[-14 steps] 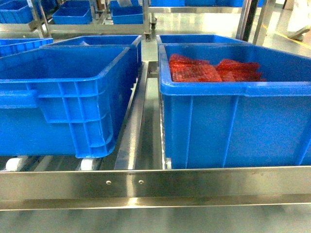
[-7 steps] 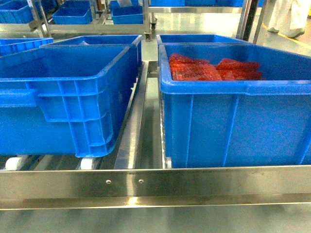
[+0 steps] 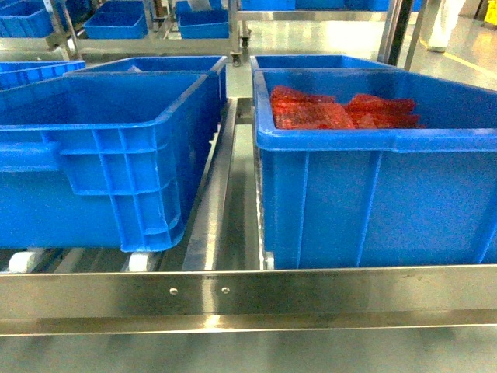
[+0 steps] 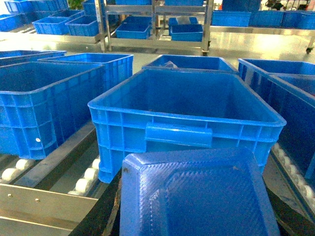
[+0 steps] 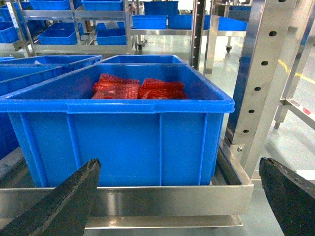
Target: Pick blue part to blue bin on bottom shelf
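Observation:
The blue part (image 4: pixel 197 196), a dark-blue boxy block, fills the bottom of the left wrist view. My left gripper (image 4: pixel 194 219) is shut on it, with dark fingers (image 4: pixel 109 211) showing at its sides. Straight ahead of it stands the blue bin (image 4: pixel 182 115), with nothing showing inside, on the roller rails of the bottom shelf (image 4: pixel 49 204). In the head view this blue bin (image 3: pixel 93 128) is at the left, and neither gripper shows. My right gripper (image 5: pixel 178 169) is open with nothing between its fingers, in front of the shelf's steel front rail (image 5: pixel 162 199).
A like tote (image 3: pixel 373 194) holding red bubble-wrap sheets (image 3: pixel 334 113) stands at the right, and it faces the right wrist camera (image 5: pixel 123 137). A perforated steel upright (image 5: pixel 261 83) rises right of it. More blue bins (image 4: pixel 44 98) sit behind and to the left.
Bins and shelf stay where they were. A person in white at the far top right of the head view has moved a little left.

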`<state>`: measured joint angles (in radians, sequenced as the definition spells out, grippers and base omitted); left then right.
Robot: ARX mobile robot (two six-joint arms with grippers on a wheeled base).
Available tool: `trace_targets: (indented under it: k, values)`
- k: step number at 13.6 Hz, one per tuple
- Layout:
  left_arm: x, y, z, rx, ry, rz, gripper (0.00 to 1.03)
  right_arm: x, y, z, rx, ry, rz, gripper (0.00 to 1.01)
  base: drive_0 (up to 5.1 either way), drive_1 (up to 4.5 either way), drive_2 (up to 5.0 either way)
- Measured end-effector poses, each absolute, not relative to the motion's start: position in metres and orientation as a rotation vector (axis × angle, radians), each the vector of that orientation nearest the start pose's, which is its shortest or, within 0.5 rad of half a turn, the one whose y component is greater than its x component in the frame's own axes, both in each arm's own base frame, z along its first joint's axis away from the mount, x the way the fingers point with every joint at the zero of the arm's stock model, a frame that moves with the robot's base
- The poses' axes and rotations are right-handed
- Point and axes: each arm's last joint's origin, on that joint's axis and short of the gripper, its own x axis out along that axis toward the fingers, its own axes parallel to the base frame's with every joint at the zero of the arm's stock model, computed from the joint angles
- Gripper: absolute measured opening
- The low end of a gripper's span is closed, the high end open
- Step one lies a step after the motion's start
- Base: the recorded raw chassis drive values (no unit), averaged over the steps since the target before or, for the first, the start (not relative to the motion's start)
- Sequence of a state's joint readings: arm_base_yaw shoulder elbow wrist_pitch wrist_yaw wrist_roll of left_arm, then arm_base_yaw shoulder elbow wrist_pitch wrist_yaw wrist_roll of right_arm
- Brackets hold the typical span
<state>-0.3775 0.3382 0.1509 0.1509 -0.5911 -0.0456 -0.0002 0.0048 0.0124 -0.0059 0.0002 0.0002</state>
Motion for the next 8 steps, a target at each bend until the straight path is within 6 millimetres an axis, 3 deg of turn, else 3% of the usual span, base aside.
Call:
trace_targets:
  k: [2,8]
  values:
    - [0.1123,-0.0272,0.2015,-0.03,0.024,0.215,0.43,0.0972,0.0,0.1673,0.0,-0.007,0.0,0.98,0.0,0.0,0.0]
    - [0.1124,-0.0272,0.2012,-0.029,0.026,0.214,0.43,0.0972,0.0,0.1669,0.0,-0.003,0.0,0.98,0.0,4.02,-4.0]
